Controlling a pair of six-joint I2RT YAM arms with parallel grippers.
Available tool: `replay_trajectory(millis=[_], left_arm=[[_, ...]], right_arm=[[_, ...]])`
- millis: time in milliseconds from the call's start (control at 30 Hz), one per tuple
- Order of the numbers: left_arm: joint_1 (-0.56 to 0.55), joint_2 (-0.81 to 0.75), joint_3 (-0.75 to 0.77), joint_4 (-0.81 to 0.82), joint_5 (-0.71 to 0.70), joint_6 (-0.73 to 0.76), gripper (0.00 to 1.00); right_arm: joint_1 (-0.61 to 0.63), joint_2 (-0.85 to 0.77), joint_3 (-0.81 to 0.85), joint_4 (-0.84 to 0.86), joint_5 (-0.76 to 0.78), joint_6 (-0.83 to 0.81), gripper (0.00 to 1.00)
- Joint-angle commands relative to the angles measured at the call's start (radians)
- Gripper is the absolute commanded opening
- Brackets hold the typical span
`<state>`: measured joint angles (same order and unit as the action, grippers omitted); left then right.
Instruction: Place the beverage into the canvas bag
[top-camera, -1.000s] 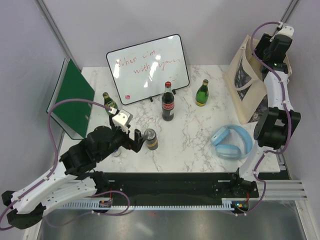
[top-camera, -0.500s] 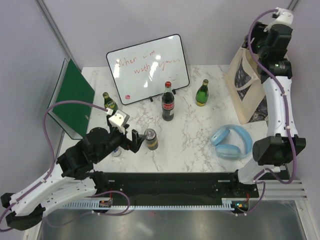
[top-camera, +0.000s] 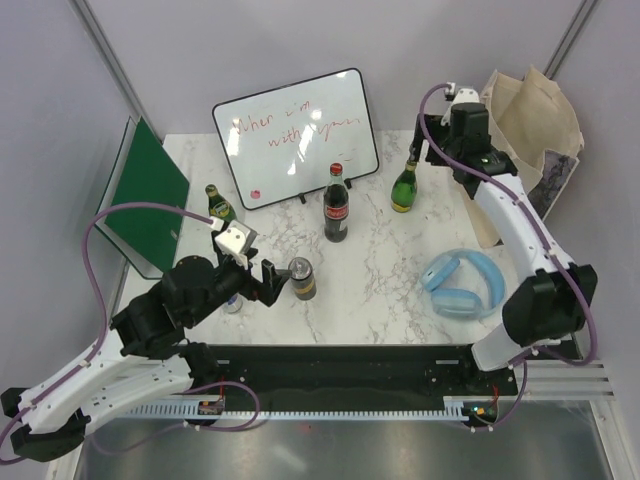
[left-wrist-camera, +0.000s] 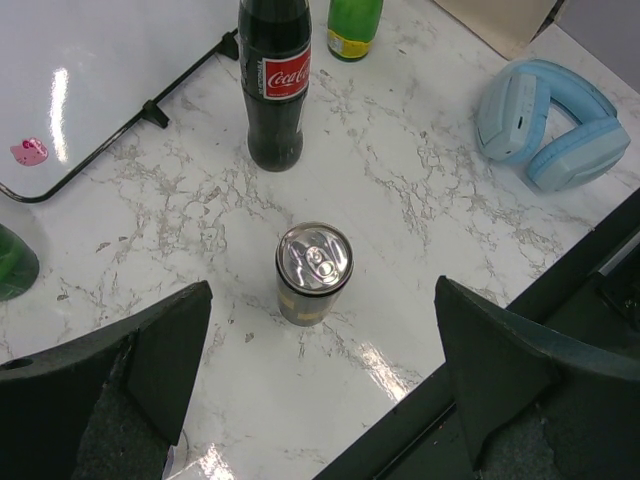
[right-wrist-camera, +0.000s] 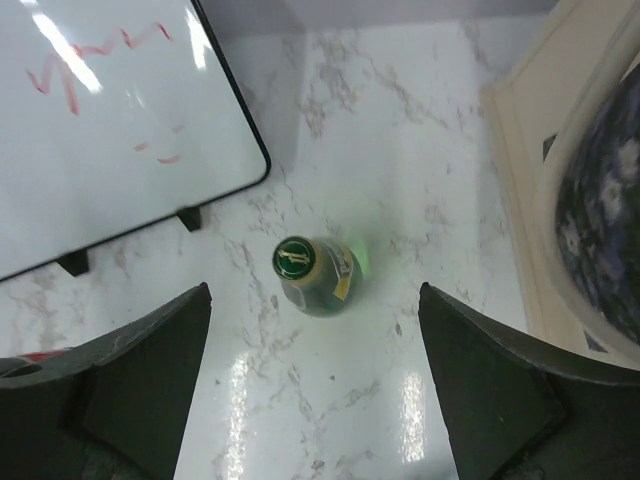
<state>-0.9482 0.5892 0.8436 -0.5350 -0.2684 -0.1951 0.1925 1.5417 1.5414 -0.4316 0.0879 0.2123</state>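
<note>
The cream canvas bag (top-camera: 530, 118) stands at the back right, its printed panel facing right; its edge shows in the right wrist view (right-wrist-camera: 525, 160). My right gripper (top-camera: 428, 140) hangs open above a green bottle (top-camera: 404, 187), which stands upright on the table between and below the fingers (right-wrist-camera: 315, 270), untouched. My left gripper (top-camera: 270, 280) is wide open, well above the table. A silver-topped can (left-wrist-camera: 313, 272) stands just ahead of its fingertips, apart from both. A cola bottle (top-camera: 336, 205) stands mid-table. A second green bottle (top-camera: 219, 206) is at the left.
A whiteboard (top-camera: 295, 135) on a stand leans at the back centre. A green board (top-camera: 148, 195) stands at the left edge. Blue headphones (top-camera: 462, 283) lie front right, near the bag's foot. A black rail runs along the near edge.
My right arm swung from above the bag down and left to over the green bottle, and its jaws opened wider. The left arm held still.
</note>
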Motion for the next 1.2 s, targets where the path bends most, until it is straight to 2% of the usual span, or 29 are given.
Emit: replay_trajectory(millis=[0,200,500,667,933,1167], left_arm=[[0.005,0.006,-0.003,0.046,-0.005,0.02,1.0],[0.005,0.021,-0.005,0.046,-0.006,0.022,1.0],[0.005,0.032,-0.009,0.053,0.018,0.023,1.0],[0.005,0.032,-0.008,0.049,0.008,0.026,1.0],[0.005,0.04,-0.009,0.052,0.006,0.028,1.0],[0.005,0.028,-0.009,0.052,0.006,0.026,1.0]], right_arm=[[-0.002,0.107,0.019,-0.01,-0.01,-0.024,0.92],[-0.001,0.225,0.042,0.037,-0.04,-0.027,0.85],[-0.001,0.236,-0.124,0.319,-0.027,-0.017,0.73],[0.001,0.247,-0.162,0.35,-0.004,-0.013,0.71],[0.001,0.264,-0.184,0.418,-0.014,-0.031,0.54],[0.021,0.241,-0.214,0.424,0.036,-0.039,0.48]])
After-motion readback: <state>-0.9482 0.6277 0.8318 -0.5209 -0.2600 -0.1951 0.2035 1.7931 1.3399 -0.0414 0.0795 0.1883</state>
